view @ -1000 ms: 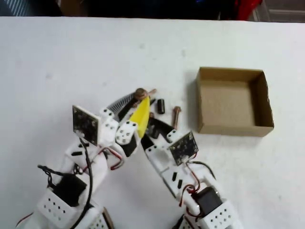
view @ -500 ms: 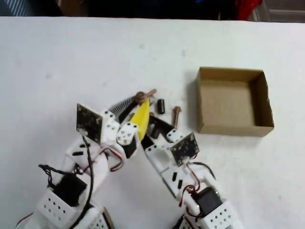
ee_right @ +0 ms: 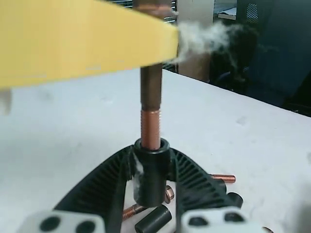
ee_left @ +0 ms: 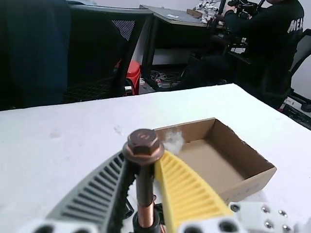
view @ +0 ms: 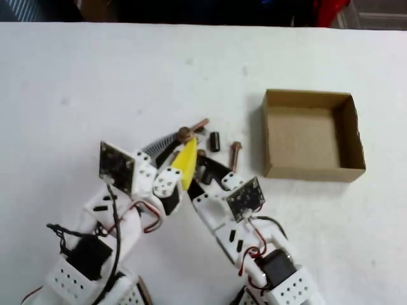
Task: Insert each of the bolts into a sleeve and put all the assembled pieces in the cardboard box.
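Copper bolt [ee_left: 144, 194], clenched upright in left pincer [ee_left: 144, 162], tip inside the black sleeve [ee_right: 150, 170] gripped directly below by right pincer [ee_right: 151, 162].

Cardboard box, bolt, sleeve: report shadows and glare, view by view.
High view: faint shade on the table beside the cardboard box, no glare. Left wrist view: soft highlights on the head of the bolt. Right wrist view: dull sheen on the sleeve.

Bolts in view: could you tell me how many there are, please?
4: an upright bolt in the left claw, a second bolt lying just beyond it, a third bolt lying near the cardboard box, a fourth bolt lying beneath the claws. The arms may hide more.
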